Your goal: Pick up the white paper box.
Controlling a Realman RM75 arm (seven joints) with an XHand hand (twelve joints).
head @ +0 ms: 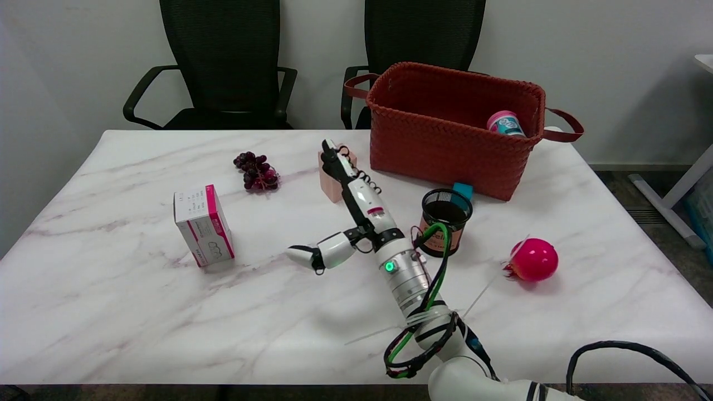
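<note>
The white paper box (203,225), with pink bands on its sides, stands upright on the marble table (111,312) at the left. My right hand (351,214) hovers near the table's middle, well to the right of the box and apart from it. Its fingers stretch straight toward the far side and its thumb sticks out to the left toward the box. The hand is open and holds nothing.
A bunch of dark grapes (257,171) lies behind the box. A pink block (332,184) sits just beyond my fingertips. A black mesh cup (444,221), a pink ball (533,259) and a red woven basket (457,145) holding a small tub (505,123) stand to the right.
</note>
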